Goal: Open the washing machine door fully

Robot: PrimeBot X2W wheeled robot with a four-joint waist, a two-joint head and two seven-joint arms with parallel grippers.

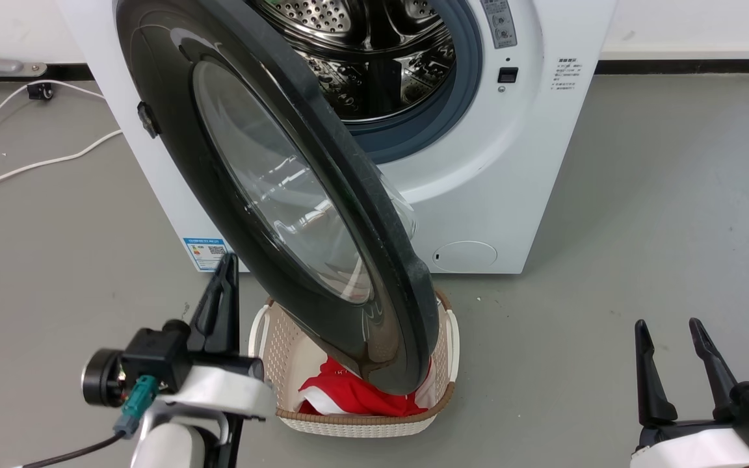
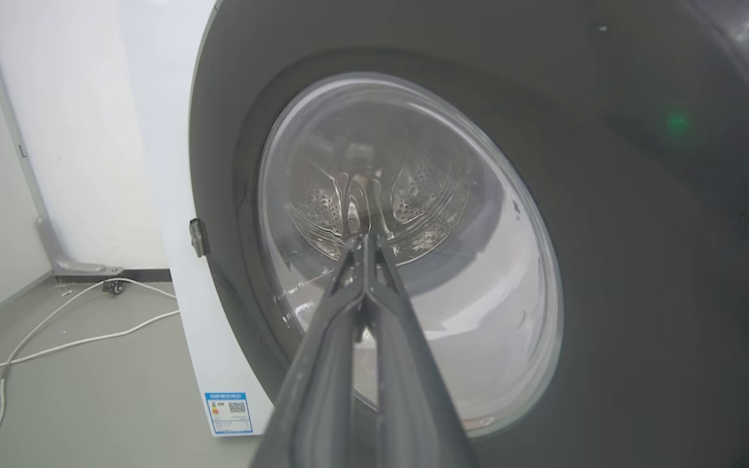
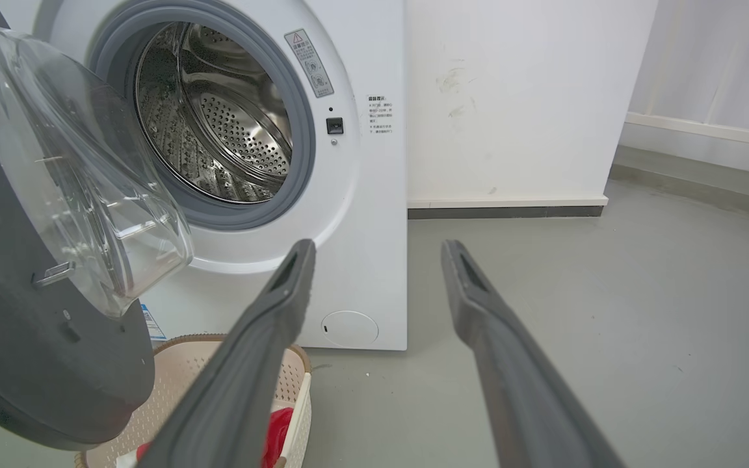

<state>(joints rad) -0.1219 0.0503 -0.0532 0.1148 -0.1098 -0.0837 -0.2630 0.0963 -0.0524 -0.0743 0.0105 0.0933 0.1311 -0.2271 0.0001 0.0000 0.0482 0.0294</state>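
Entry: door-opening run, seen from the robot's own cameras.

- The washing machine door (image 1: 296, 214) stood partly open, about halfway by my estimate, hinged on the robot's left side of the washing machine (image 1: 530, 162). Its free edge hung over a pale basket (image 1: 348, 426) on the floor that held red cloth (image 1: 348, 395).
- The drum (image 1: 374, 58) was exposed on the right side and empty as far as I could see.
- Left hand (image 1: 226, 270): fingers pressed together, holding nothing, and pointed at the outer face of the door. In the left wrist view the tips (image 2: 361, 244) lay over the glass window. I could not tell whether they were touching it or just short of it.
- Right hand (image 1: 667, 325): fingers spread, empty, low at the right and well apart from the door.

Judgement: the latch was released and the first half of the swing was done. What was left was the rest of the swing, carrying the door back toward the robot's left until it stopped. The left hand sat on the outer side, so it looked poorly placed to push that way.
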